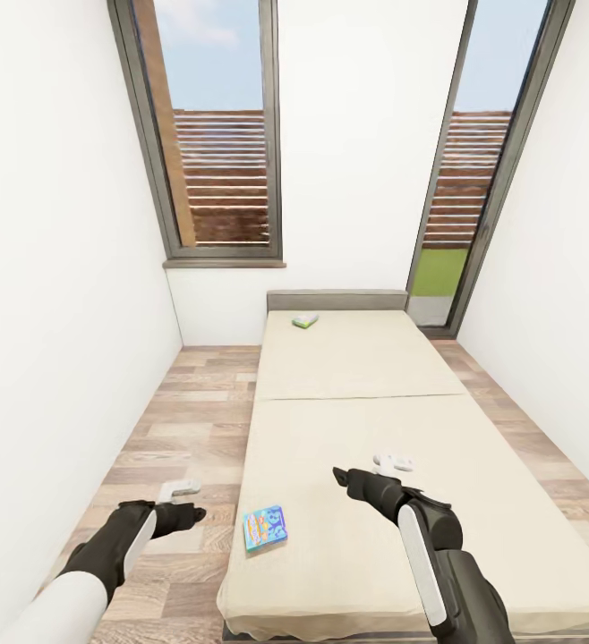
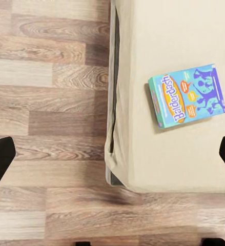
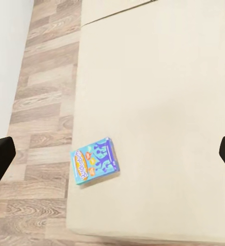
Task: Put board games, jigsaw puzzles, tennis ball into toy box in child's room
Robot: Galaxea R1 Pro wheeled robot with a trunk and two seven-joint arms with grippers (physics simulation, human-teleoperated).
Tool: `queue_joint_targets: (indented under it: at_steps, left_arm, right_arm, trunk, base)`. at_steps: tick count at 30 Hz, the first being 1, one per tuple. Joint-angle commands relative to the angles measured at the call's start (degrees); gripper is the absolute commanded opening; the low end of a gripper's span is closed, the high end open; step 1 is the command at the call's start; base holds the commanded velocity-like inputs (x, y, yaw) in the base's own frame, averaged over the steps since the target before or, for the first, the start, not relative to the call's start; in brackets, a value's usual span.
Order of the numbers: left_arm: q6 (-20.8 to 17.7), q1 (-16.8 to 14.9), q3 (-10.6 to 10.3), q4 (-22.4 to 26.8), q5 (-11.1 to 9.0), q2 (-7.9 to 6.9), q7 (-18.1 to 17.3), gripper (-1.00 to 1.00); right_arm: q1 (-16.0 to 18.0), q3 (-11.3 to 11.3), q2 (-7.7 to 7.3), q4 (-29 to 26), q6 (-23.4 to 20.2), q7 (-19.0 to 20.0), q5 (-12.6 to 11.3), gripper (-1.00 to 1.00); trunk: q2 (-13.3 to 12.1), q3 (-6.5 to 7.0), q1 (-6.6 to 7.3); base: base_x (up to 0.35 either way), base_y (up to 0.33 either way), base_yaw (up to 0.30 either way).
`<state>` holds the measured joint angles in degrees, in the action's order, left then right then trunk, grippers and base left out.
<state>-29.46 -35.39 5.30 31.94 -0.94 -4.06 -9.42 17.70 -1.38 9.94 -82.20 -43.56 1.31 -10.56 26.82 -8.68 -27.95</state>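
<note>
Blue board game: a flat printed box lying face up on the mattress, near the foot of the bed and close to its left edge; the left wrist view reads "Balderdash" on the cover, and it shows in the right wrist view too.
Second board game: a small white-green box far up the bed, just short of the headboard, well apart from the blue one.
Handling: the blue box looks light, stiff and thin, with a smooth printed skin that may slide on the fabric; the soft mattress should let fingers sink under an edge.
Where to hold: probably across the shorter width, pinching the two long edges from above, or at the edge nearest the bed's side.
Bed: low, plain beige mattress, dark grey frame, wood floor on both sides.
Left tool: over the floor just left of the bed, jaws spread wide, holding nothing.
Right tool: over the mattress, right of the blue box, jaws likewise wide apart and empty.
Step judged: approach to the first pickup; nothing is gripped yet.
</note>
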Motion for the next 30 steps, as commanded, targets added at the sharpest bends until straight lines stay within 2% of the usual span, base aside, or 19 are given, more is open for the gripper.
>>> queue_joint_targets:
  at_steps: [1, 6, 13, 30]
  left_arm:
    - [-0.44, -0.07, 0.23, 0.22, -0.07, 0.13, -0.18, 1.00]
    - [-0.11, -0.49, 0.24, 0.46, 0.01, 0.61, 1.24, 1.00]
    - [0.41, -0.70, 0.10, 0.49, 0.11, 1.92, 5.37, 1.00]
    - [2.64, -0.74, -0.12, 0.24, 0.49, 3.34, 8.07, 1.00]
  right_arm:
    - [0.05, -0.14, 0.06, -0.08, -0.30, 0.15, -0.14, 1.00]
    - [0.05, -0.12, 0.06, -0.17, -0.27, 0.17, -0.09, 1.00]
    - [0.05, -0.11, 0.06, -0.25, -0.01, 0.18, 0.00, 1.00]
    - [0.05, -0.19, 0.06, 0.19, 0.05, 0.16, 0.32, 1.00]
  trunk:
    - [0.11, -0.12, -0.03]
    - [0.11, -0.12, -0.03]
    - [0.11, -0.12, -0.03]
    - [0.11, -0.12, -0.03]
  base:
    - [0.000, 0.000, 0.000]
    - [0.000, 0.000, 0.000]
    - [0.000, 0.000, 0.000]
    - [0.000, 0.000, 0.000]
